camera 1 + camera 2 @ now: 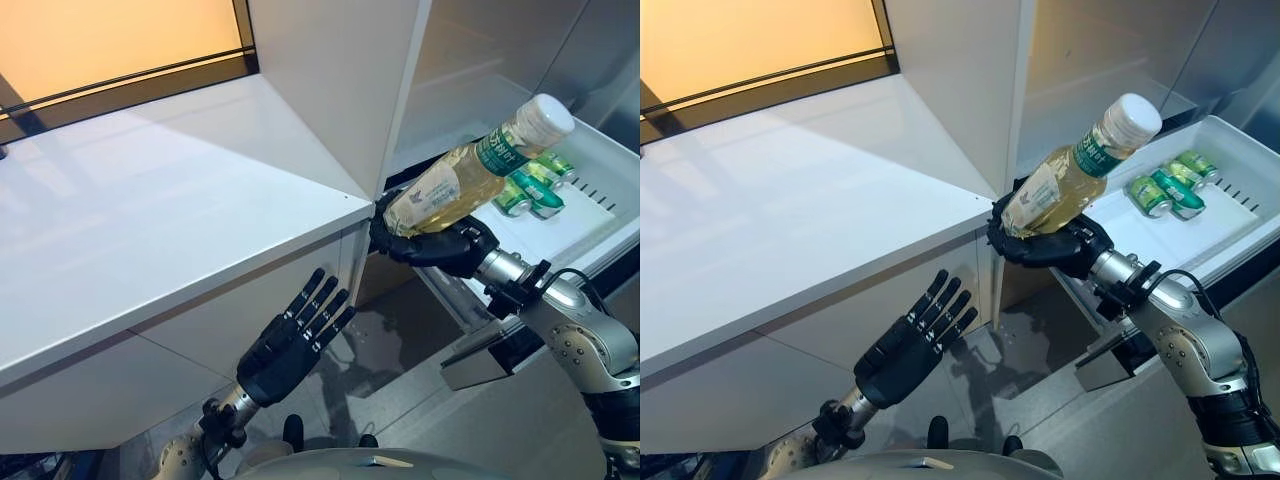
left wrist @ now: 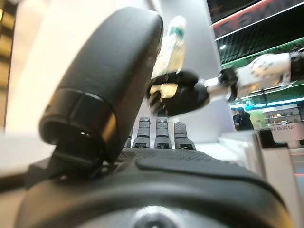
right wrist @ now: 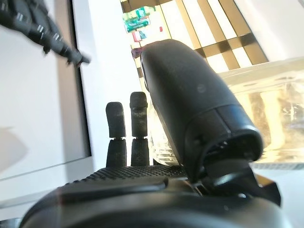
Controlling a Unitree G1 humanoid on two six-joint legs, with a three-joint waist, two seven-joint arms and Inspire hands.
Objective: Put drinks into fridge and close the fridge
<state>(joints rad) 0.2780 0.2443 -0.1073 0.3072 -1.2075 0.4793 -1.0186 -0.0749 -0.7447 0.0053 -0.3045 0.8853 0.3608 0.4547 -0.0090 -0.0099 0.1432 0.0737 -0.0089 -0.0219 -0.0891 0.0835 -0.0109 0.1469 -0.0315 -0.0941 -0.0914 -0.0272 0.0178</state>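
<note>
My right hand (image 1: 435,243) is shut on a clear bottle of yellow drink (image 1: 470,170) with a white cap and a green label. It holds the bottle tilted, cap up and away, at the front corner of the white counter, just before the open fridge. The bottle also shows in the right wrist view (image 3: 266,118), with the thumb (image 3: 190,99) round it. Green cans (image 1: 535,185) lie in the open white fridge drawer beyond the bottle. My left hand (image 1: 295,340) is open and empty, fingers straight, low in front of the counter's side panel.
The white counter (image 1: 150,210) fills the left half. A white fridge wall (image 1: 340,70) stands upright beside the opening. The grey floor (image 1: 400,340) lies below between counter and drawer. People stand far off in the left wrist view (image 2: 242,118).
</note>
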